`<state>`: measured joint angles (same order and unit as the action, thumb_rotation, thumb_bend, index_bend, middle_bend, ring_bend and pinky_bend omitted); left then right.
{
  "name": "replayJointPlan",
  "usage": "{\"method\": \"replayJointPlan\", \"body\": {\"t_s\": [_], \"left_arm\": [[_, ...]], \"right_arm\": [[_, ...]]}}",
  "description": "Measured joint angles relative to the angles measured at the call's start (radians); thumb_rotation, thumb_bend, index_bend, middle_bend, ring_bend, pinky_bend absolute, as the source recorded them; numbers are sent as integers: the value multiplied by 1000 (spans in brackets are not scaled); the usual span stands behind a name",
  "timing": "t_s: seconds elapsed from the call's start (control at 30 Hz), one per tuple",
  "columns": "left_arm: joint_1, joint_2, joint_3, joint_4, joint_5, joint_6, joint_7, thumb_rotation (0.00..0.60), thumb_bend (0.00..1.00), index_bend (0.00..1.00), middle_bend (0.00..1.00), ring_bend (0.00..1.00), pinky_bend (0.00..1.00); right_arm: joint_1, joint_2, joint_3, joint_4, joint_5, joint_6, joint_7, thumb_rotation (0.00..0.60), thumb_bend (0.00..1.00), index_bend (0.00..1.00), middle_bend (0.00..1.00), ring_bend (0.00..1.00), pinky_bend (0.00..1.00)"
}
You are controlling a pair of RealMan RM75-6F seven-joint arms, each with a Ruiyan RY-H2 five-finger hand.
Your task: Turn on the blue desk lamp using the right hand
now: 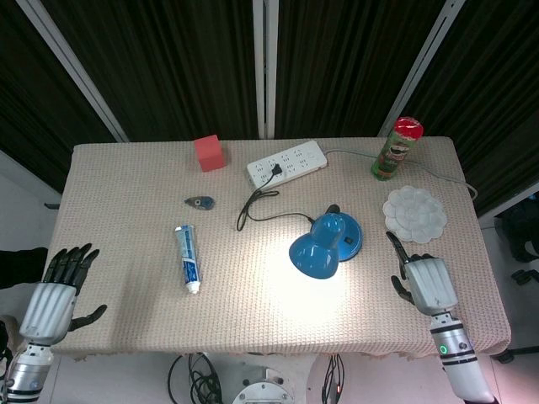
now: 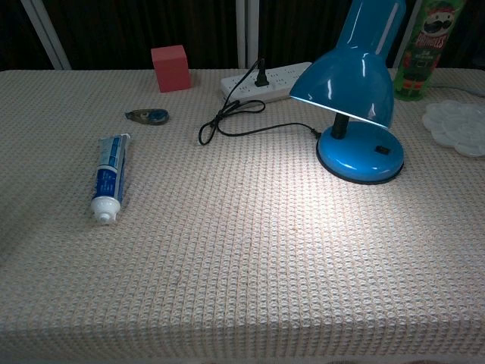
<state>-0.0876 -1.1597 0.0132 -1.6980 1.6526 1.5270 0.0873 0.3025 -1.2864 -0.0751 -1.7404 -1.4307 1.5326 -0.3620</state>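
So we are looking at the table (image 1: 126, 278) under its beige woven cloth, and the blue desk lamp (image 1: 324, 244) is standing right of centre, lit, throwing a bright patch on the cloth in front of it. We are seeing its black cord (image 2: 250, 125) looping back to the white power strip (image 1: 286, 163) at the far edge. We are noting the right hand (image 1: 425, 282) near the front right edge, apart from the lamp, index finger pointing out, the other fingers curled, holding nothing. The left hand (image 1: 57, 290) is sitting off the front left corner, fingers apart and empty too. We are also logging a green chip can (image 1: 396, 149), a white palette dish (image 1: 414, 214), a toothpaste tube (image 1: 187, 257), a red cube (image 1: 210, 153) and a small tape dispenser (image 1: 200, 201).
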Motion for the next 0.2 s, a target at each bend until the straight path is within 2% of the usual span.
{"method": "replayJointPlan", "body": {"t_s": [0.13, 0.2], "left_arm": [[-2, -2, -2, 7, -8, -4, -9, 600, 144, 0, 0, 0, 0], [-2, -1, -4, 6, -8, -1, -10, 600, 145, 0, 0, 0, 0]], "right_arm": [[-83, -16, -18, 106, -123, 147, 86, 600, 58, 0, 0, 0, 26], [-125, -19, -27, 148, -156, 180, 122, 600, 53, 0, 0, 0, 0]]}}
